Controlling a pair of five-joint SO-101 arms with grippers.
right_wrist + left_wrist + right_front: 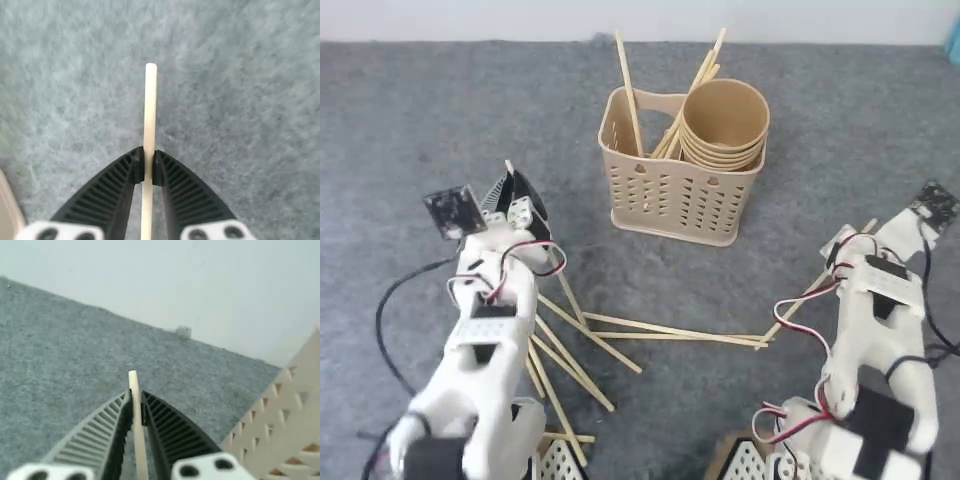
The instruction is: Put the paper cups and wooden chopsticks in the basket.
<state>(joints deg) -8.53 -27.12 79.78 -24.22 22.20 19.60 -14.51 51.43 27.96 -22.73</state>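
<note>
A beige slotted basket (670,195) stands at the back middle of the grey carpet, holding stacked paper cups (725,120) and several upright wooden chopsticks (630,90). My left gripper (520,195) is to the basket's left, shut on one chopstick (134,390) whose tip pokes out past the fingertips; in the left wrist view the left gripper (136,407) has the basket (285,425) wall close beside it. Off to the basket's right, my right gripper (855,240) is shut on another chopstick (149,100), which slants down towards the carpet; the right gripper (148,160) grips it near one end.
Several loose chopsticks (620,330) lie fanned on the carpet between the two arms, in front of the basket. A pale wall runs along the far edge of the carpet. Open carpet lies left and right of the basket.
</note>
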